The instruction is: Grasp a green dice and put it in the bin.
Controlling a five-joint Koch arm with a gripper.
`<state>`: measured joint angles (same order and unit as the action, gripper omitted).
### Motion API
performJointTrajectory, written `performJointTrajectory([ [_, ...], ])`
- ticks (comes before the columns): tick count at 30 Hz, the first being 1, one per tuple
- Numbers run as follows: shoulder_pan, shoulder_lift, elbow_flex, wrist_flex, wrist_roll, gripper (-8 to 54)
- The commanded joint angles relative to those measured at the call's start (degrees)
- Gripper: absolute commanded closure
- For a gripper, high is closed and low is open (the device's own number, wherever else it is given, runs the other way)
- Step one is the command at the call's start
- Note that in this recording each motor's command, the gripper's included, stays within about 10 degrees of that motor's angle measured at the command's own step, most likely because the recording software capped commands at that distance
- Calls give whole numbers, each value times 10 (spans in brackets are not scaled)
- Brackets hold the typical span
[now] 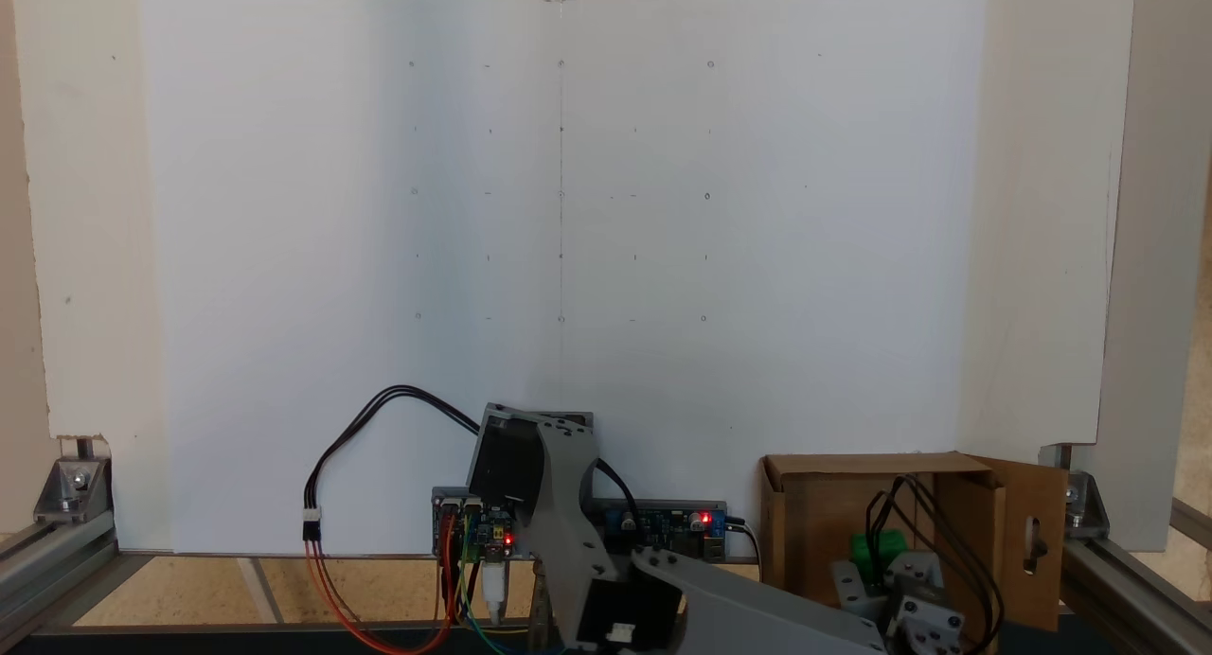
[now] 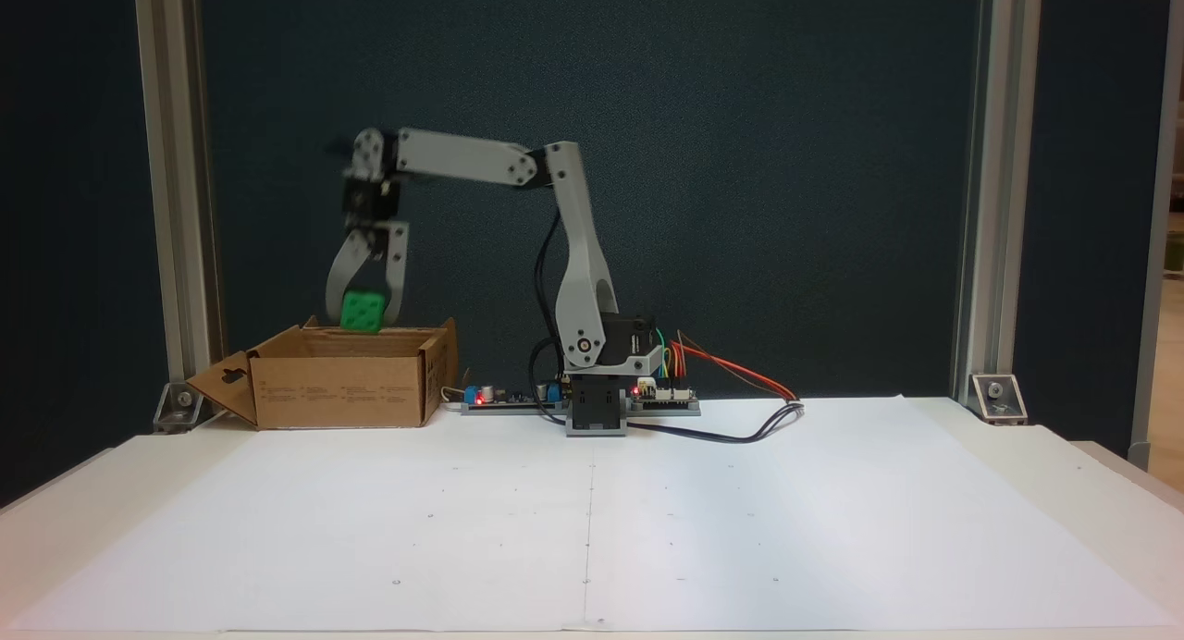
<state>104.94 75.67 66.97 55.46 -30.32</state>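
A white bench [image 2: 832,529] is covered by a large sheet of white paper marked with a faint grid of small dots and one thin centre line. In a fixed view from the front, a dark blue-black backdrop stands behind the bench, framed by upright aluminium posts [image 2: 176,205] fixed with metal corner brackets. In a fixed view from above and behind, bare wood shows along the bench's near edge.

A grey arm [image 2: 573,252] rises from a black base at the back of the bench. Circuit boards [image 2: 518,397] with red lights lie beside the base, with black, red, orange, yellow and green wires trailing away.

The bin [image 2: 342,386], an open brown cardboard box, sits on the bench at the left of the front view. One flap with a handle cut-out hangs outward. Small printed text runs along its front wall but is too small to read.

The gripper [image 2: 363,318] points straight down over the bin's opening. Its two grey fingers are parted just enough to clamp the green dice [image 2: 361,312] between them. The dice hangs at the level of the bin's rim, sitting almost square, with one face of round pips towards the front camera. In the view from above, the green dice [image 1: 876,549] shows inside the bin [image 1: 795,522], partly hidden by the wrist and its black cables.
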Motion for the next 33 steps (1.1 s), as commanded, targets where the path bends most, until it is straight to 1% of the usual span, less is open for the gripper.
performJointTrajectory([
  [1,10,-16,-33,-56,-48,341],
  [4,18,-29,-33,-77,-51,341],
  [5,21,-35,-28,-74,-51,302],
  [6,21,-35,-11,-72,-51,232],
  [7,21,-35,5,-72,-50,175],
  [10,23,-35,28,-73,-49,76],
  [12,22,-30,25,-74,-48,38],
  [14,19,12,22,-73,-30,36],
  [18,-56,120,22,-73,81,37],
  [24,-291,243,22,-78,221,35],
  [28,-456,288,26,-80,316,34],
  [30,-540,323,47,-81,323,22],
  [33,-665,394,135,-115,323,22],
])
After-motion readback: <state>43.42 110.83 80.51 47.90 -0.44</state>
